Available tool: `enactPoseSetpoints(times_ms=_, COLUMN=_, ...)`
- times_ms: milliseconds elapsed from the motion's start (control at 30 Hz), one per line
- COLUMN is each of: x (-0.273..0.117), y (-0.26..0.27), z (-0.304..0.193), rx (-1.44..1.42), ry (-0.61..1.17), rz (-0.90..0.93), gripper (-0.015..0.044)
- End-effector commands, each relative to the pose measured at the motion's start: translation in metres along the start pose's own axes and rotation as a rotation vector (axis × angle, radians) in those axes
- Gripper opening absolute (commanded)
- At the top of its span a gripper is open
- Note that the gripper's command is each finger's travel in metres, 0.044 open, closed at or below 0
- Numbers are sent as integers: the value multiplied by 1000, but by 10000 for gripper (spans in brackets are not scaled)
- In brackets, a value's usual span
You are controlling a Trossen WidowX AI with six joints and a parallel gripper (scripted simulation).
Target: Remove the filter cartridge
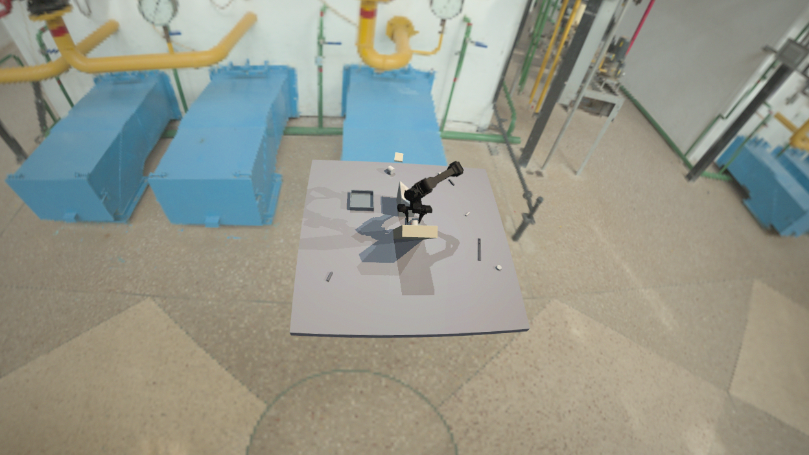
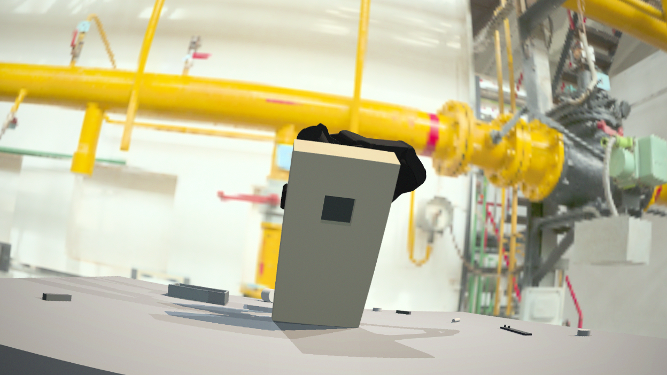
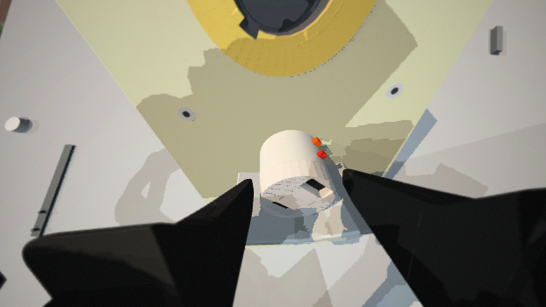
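The off-white filter cartridge (image 3: 290,158) (image 1: 414,223) is out of the panel's round opening, in front of the panel face. Its slotted end, with two dark slots, points toward the wrist camera, and two small red-orange marks show on its side. My gripper (image 3: 297,180) is open, its black fingertips on either side of the cartridge with gaps showing. What the cartridge rests on is partly hidden; a pale plate shows around it. The service panel (image 3: 162,79) (image 1: 419,231) (image 2: 326,265) stands upright, with a yellow ring round its dark hole. The grey tray (image 1: 362,209) (image 2: 198,294) lies apart from the panel.
A dark strip (image 1: 479,249) (image 3: 54,189) and a short white cylinder (image 1: 498,267) (image 3: 17,124) lie on one side of the panel. A small grey block (image 1: 328,276) (image 2: 56,297) (image 3: 496,40) lies on the other side. Another white cylinder (image 1: 390,169) is near the back edge.
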State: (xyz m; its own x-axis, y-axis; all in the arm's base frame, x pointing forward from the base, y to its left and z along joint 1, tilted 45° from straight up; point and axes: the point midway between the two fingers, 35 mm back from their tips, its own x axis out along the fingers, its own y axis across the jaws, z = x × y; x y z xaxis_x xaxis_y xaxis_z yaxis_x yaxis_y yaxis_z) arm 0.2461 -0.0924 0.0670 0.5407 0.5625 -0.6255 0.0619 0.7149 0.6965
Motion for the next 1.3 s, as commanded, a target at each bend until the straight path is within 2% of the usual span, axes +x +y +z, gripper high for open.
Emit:
enactPoseSetpoints(times_ms=0, x=-1, y=0, z=0, rx=-2, ry=-1, rz=-1, gripper=278)
enactPoseSetpoints(times_ms=433, x=-1, y=0, z=0, rx=-2, ry=-1, rz=-1, gripper=191)
enactPoseSetpoints(times_ms=667, x=-4, y=0, z=8, rx=0, ry=-2, rz=1, gripper=8)
enactPoseSetpoints(times_ms=700, x=-6, y=0, z=12, rx=0, ry=-2, rz=1, gripper=0)
enactPoseSetpoints(times_ms=900, x=-17, y=-1, z=22, rx=2, ry=-2, rz=0, gripper=0)
enactPoseSetpoints(times_ms=1267, x=-73, y=-3, z=27, rx=5, ry=2, rz=-6, gripper=0)
